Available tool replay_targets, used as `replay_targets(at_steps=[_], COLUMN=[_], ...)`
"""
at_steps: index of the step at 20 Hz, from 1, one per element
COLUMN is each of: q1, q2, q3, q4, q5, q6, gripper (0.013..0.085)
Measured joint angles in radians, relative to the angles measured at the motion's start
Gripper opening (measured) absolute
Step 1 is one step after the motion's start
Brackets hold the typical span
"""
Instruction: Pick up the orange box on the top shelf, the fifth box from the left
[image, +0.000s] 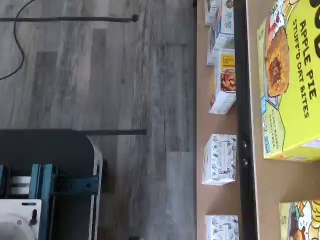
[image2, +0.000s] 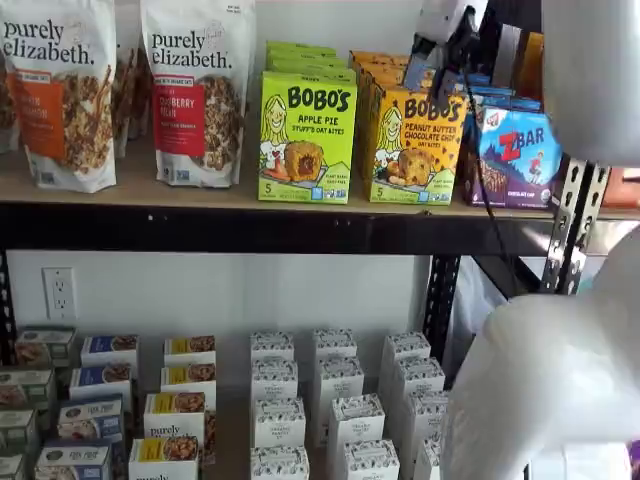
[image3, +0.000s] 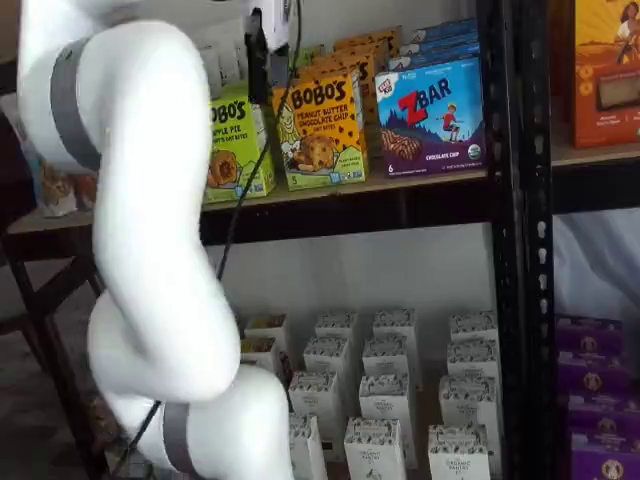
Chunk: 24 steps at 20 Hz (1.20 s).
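- Approach step: the gripper (image2: 437, 55) hovers above the orange box (image2: 413, 146) on the top shelf (image2: 130, 190), nothing held.
- Fingers read released, spread wide.
- Next: lower squarely, straddle the box, close.

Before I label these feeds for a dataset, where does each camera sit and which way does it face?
Wrist view: rides the arm, looks down past the top shelf edge to the floor; its dark teal mount and a white part of the base show.
Shelf view: frontal, facing the orange box; white arm at right, fingers hard to read.
Shelf view: angled from the side; white arm fills the left.
All three show the Apple Pie box.
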Motion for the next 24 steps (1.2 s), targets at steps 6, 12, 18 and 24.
replay_targets(at_steps=[6,12,18,24], q1=[0.005,-0.022,-0.030,-0.036], q2=[-0.032,-0.024,0.016,0.017], q3=[0.045,0.041,-0.012,0.012], q4=[-0.078,-0.035,0.031,0.047], q5=[-0.070,-0.075,-0.102,-0.219], q6=[-0.022,-0.036,-0.022,-0.031], gripper=[0.0850,0.0850,0.0850,0.0850])
